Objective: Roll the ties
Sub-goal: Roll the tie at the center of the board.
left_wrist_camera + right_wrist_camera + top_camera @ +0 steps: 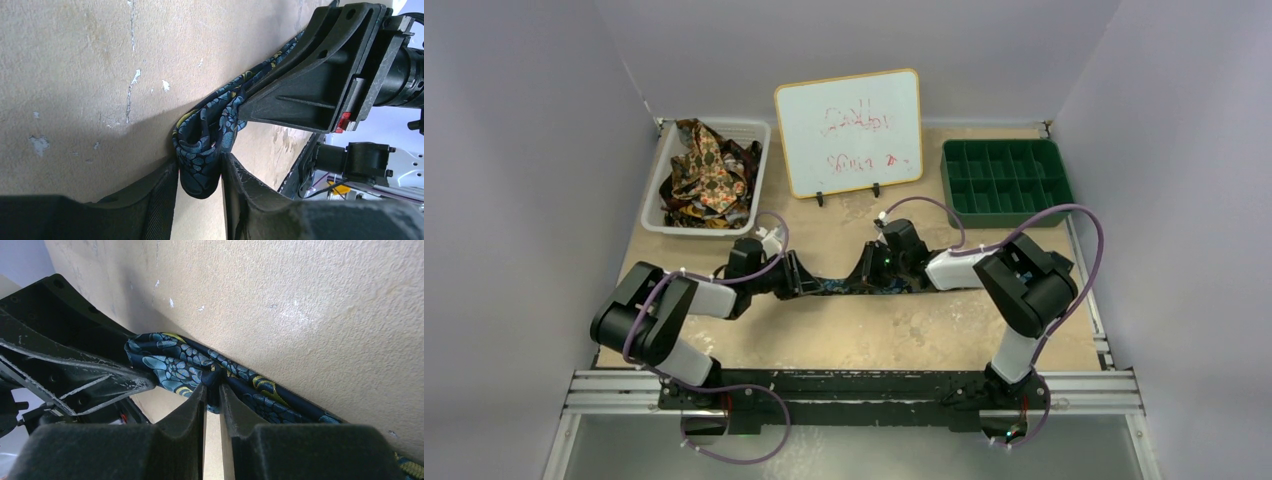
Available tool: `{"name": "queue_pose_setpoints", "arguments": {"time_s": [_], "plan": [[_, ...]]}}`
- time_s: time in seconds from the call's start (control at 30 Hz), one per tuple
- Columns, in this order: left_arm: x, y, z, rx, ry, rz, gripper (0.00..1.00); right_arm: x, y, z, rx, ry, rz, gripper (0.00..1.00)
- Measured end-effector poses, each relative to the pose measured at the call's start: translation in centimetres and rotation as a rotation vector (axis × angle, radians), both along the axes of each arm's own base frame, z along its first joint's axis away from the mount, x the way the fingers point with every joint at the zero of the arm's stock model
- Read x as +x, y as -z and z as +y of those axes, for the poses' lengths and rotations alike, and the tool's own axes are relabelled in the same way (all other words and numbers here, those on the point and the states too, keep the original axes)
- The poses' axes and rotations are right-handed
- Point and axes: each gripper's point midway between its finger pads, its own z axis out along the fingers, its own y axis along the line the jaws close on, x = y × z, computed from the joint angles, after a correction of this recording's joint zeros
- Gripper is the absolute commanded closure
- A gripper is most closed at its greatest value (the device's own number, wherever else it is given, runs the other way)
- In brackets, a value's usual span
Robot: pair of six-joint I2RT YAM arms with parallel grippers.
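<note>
We log left gripper [199, 172] closing and right gripper [212, 390] clamped on the navy, blue-gold floral fabric tie [170, 365]; opposing pulls could undo its fold

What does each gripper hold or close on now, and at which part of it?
Both are at the navy tie. The left gripper is closing on its folded-over end. The right gripper pinches the band right beside that fold.

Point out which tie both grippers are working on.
The dark navy tie with blue and gold print, pinched on the table by the right gripper, with the left gripper closing on it. The other ties, brown, gold and red, sit heaped in the white basket.
</note>
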Motion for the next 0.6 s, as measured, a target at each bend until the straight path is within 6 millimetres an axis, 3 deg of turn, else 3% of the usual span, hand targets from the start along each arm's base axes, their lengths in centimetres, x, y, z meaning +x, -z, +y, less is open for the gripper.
{"name": "queue_pose_setpoints", "arguments": {"time_s": [0.17,0.4,0.6], "plan": [[0.0,0.0,-0.1,-0.011,-0.003,0.006,0.74,0.1,0.0,0.1,0.006,-0.003,0.005,0.84],[0.2,0.0,-0.1,-0.006,-0.013,0.019,1.0,0.2,-0.1,0.2,0.005,-0.016,0.002,0.76],[1.0,-0.9,0.6,0.054,-0.056,0.034,1.0,0.7,-1.8,0.3,-0.017,-0.053,-0.042,0.74]]}}
